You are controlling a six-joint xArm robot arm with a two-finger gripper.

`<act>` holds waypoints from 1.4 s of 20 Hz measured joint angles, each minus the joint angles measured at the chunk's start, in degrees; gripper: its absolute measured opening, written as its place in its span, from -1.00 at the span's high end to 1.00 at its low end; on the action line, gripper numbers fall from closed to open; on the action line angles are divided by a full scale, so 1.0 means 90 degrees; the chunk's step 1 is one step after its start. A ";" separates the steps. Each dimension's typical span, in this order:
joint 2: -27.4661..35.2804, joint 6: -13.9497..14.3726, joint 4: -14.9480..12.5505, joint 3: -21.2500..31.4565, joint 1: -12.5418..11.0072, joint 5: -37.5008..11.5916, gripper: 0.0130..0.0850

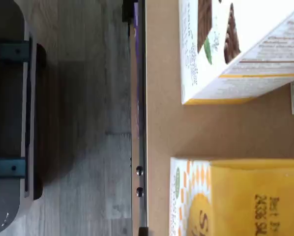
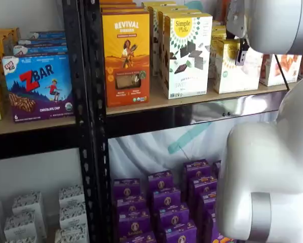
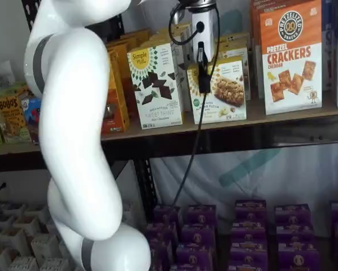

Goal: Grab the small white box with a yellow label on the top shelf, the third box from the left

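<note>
The gripper (image 3: 204,84) hangs just in front of the small white box (image 3: 221,90); I cannot tell if its jaws are apart; the box stands on the top shelf (image 3: 282,116), and looks light and easily dented, so pinch its flat sides; the wrist view shows its yellow top (image 1: 257,196).

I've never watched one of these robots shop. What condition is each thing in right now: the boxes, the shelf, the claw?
Small white box with a yellow label: upright on the shelf, not gripped.
Taller white box with dark chocolate pieces: upright, untouched.
White-and-orange cracker box: upright, untouched.
Tan wooden top shelf with silver rail: stocked.
Black-fingered gripper: in front of the small box; open or shut cannot be told.
</note>
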 joint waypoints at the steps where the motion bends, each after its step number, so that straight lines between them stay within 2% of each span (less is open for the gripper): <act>1: -0.0011 -0.0007 0.0020 0.0016 -0.0010 -0.0008 -0.33; 3: -0.0019 -0.0016 0.0042 0.0027 -0.0022 -0.0009 -0.33; 6: -0.0024 -0.0024 0.0067 0.0028 -0.0034 0.0013 0.00; 7: -0.0031 -0.0025 0.0072 0.0035 -0.0036 0.0008 0.00; 8: -0.0035 -0.0026 0.0079 0.0039 -0.0038 0.0006 0.11; 13: -0.0056 -0.0019 0.0087 0.0065 -0.0031 -0.0012 0.11; 15: -0.0053 -0.0014 0.0079 0.0061 -0.0024 0.0000 0.33; 21: -0.0064 -0.0009 0.0046 0.0074 -0.0015 0.0004 0.33; 23: -0.0038 -0.0019 0.0057 0.0024 -0.0032 0.0086 0.56; 28: 0.0029 -0.0022 0.0148 -0.0202 -0.0083 0.0638 0.56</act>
